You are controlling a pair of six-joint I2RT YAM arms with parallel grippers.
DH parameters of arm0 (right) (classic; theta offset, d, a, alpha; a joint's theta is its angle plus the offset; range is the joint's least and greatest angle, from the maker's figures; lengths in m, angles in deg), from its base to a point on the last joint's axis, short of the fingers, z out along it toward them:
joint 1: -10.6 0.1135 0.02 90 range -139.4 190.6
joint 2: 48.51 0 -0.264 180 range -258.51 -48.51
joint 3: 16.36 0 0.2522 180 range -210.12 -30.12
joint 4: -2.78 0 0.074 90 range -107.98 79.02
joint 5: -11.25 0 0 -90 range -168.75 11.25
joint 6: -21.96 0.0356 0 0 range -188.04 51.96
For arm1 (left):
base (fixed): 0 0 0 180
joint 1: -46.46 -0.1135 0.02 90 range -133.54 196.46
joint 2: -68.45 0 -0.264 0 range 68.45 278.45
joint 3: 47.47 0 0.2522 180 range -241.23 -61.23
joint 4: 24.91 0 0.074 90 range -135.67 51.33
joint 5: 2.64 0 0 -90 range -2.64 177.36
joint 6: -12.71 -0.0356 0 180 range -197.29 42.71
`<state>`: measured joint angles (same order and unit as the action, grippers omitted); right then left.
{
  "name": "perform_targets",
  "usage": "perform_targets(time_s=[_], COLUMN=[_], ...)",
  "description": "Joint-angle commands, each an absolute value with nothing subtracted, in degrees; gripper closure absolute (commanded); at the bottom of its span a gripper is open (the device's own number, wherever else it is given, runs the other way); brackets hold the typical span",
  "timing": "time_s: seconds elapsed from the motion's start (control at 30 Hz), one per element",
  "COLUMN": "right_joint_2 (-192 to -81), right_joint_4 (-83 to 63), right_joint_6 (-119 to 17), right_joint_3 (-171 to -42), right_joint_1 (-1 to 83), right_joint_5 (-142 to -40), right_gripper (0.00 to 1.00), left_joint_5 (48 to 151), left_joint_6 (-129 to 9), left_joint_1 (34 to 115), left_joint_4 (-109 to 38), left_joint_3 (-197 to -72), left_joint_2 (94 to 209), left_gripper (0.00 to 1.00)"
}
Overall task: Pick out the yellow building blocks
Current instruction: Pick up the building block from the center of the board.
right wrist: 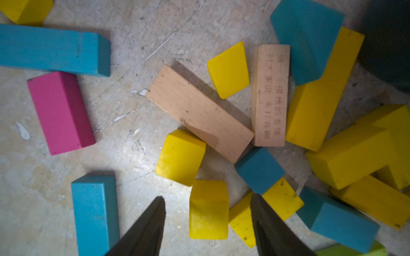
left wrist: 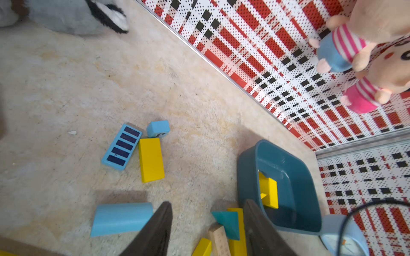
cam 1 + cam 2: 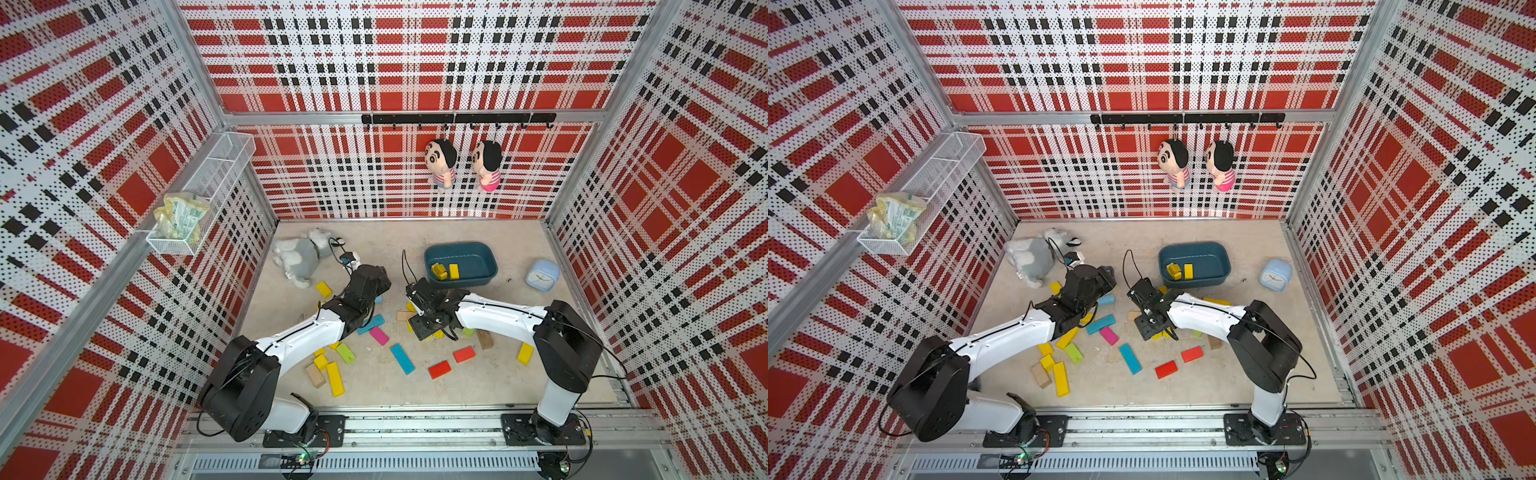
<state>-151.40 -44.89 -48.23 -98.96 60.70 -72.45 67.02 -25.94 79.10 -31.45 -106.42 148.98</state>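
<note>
Several yellow building blocks lie loose on the floor, among them a long bar (image 3: 335,378), a short brick (image 3: 323,289) and one at the right (image 3: 525,353). Two more (image 3: 454,271) lie in the dark blue tub (image 3: 461,249). My right gripper (image 1: 207,210) hangs open low over the middle cluster. A small yellow block (image 1: 208,208) lies between its fingers with a gap on each side. Other yellow blocks (image 1: 180,157) (image 1: 321,93) crowd around it. My left gripper (image 2: 207,212) stands open and empty above the floor near the tub (image 2: 246,159); a yellow brick (image 2: 151,159) lies ahead of it.
Blue (image 3: 402,358), pink (image 3: 379,335), red (image 3: 439,369), lime-green (image 3: 345,353) and tan wood (image 1: 199,113) blocks are mixed among the yellow ones. A grey plush toy (image 3: 297,257) lies at the back left and a pale blue clock (image 3: 542,274) at the right. Two dolls (image 3: 440,164) hang on the back wall.
</note>
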Motion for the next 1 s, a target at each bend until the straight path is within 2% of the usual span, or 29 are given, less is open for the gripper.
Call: perform_targets(time_s=[0.0,0.23,0.63,0.83,0.97], right_joint_2=[-153.71,-155.19,-157.14,-155.57,-150.30], right_joint_4=[-46.98,-47.74,-47.59,-47.63,-47.92], right_joint_6=[-47.30,-46.47,-45.19,-44.36,-43.22], right_joint_3=[-100.59,-100.01,-99.79,-99.81,-99.58], right_joint_1=[60.87,60.87,60.87,60.87,60.87], right_joint_5=[-72.54,-73.65,-73.33,-72.19,-69.61], right_gripper=[0.38,0.48,0.54,0.64,0.72], left_joint_5=[64.43,61.93,62.06,62.57,62.24], left_joint_6=[-24.64,-24.74,-24.71,-24.73,-24.82], left_joint_1=[78.85,78.71,78.45,78.13,77.90], left_joint_4=[-30.74,-30.96,-31.03,-31.53,-31.82], left_joint_3=[-105.05,-103.86,-103.81,-103.85,-103.70], left_joint_2=[147.18,144.85,145.00,145.22,145.02], left_gripper=[0.45,0.46,0.46,0.46,0.46])
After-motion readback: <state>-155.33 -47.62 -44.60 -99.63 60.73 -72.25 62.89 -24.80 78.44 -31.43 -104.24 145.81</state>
